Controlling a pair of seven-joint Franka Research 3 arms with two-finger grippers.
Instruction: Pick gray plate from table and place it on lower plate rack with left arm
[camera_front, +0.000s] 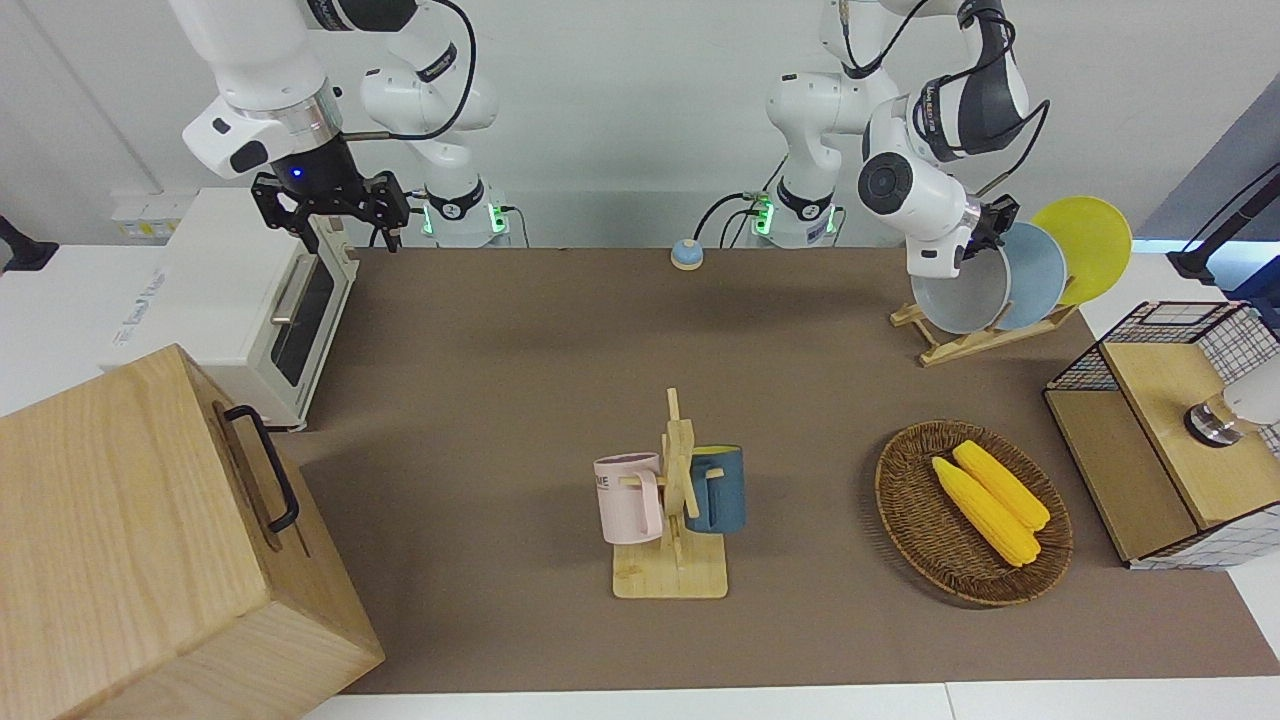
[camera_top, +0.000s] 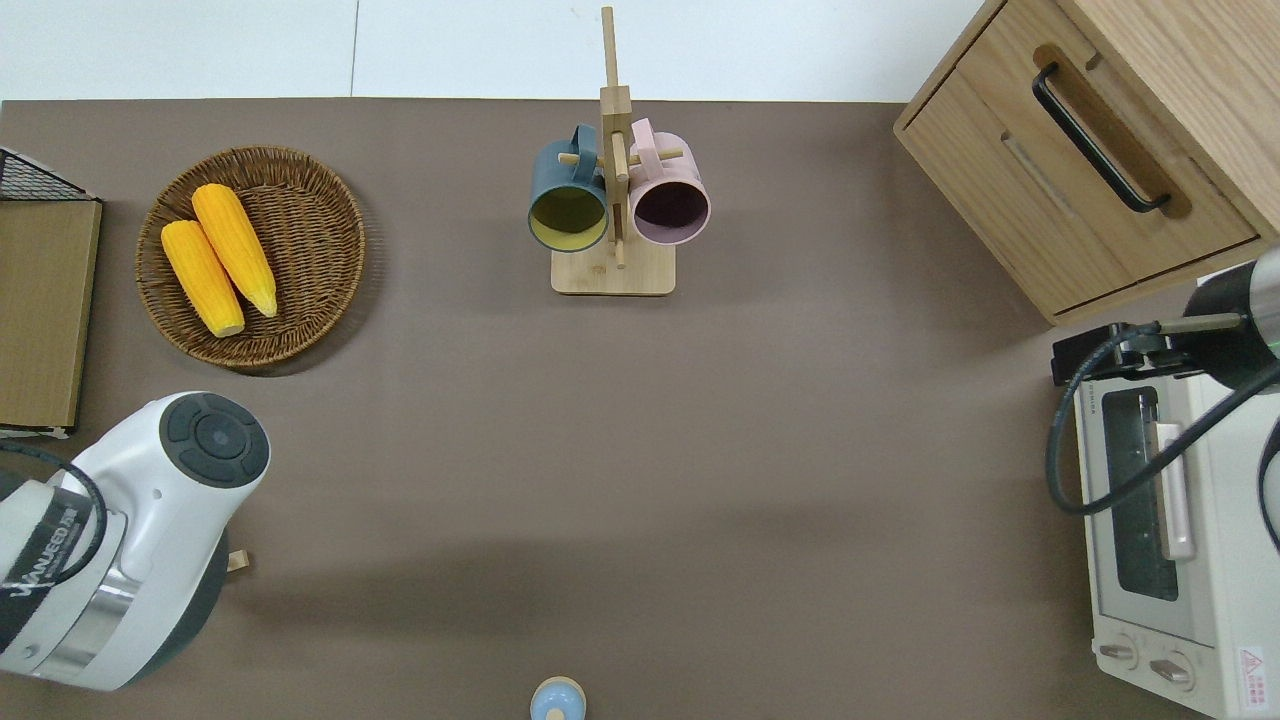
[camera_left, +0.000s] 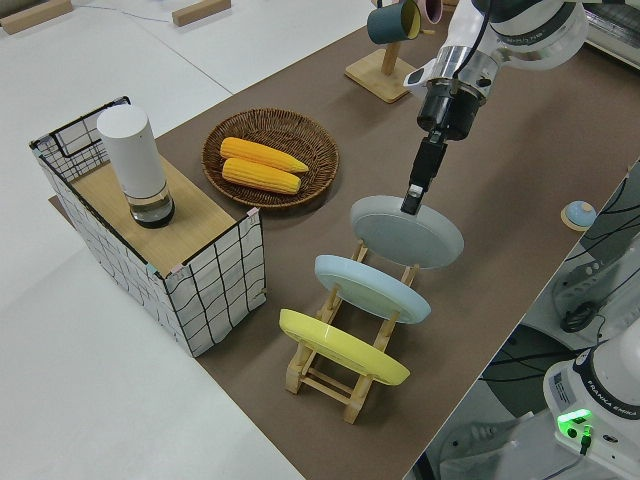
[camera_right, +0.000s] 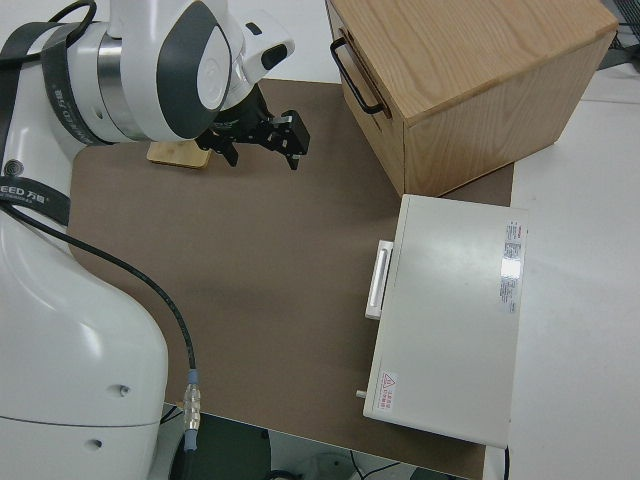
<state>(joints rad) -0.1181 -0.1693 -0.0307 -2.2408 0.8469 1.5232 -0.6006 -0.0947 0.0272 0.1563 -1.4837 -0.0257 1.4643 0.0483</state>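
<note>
My left gripper (camera_left: 413, 198) is shut on the upper rim of the gray plate (camera_left: 405, 232), which tilts like the other plates. The plate's lower edge is down at the lowest slot of the wooden plate rack (camera_left: 322, 378); I cannot tell whether it rests there. In the front view the gray plate (camera_front: 958, 297) overlaps the light blue plate (camera_front: 1038, 272), with the yellow plate (camera_front: 1088, 243) higher on the rack (camera_front: 968, 343). In the overhead view the left arm hides the rack and plates. My right gripper (camera_front: 330, 215) is parked and open.
A wicker basket (camera_front: 905, 500) with two corn cobs lies farther from the robots than the rack. A wire basket (camera_left: 215, 285) with a white cylinder stands at the left arm's end. A mug stand (camera_front: 672, 575), a toaster oven (camera_front: 235, 300), a wooden cabinet (camera_front: 150, 540) and a small blue knob (camera_front: 686, 254) are also here.
</note>
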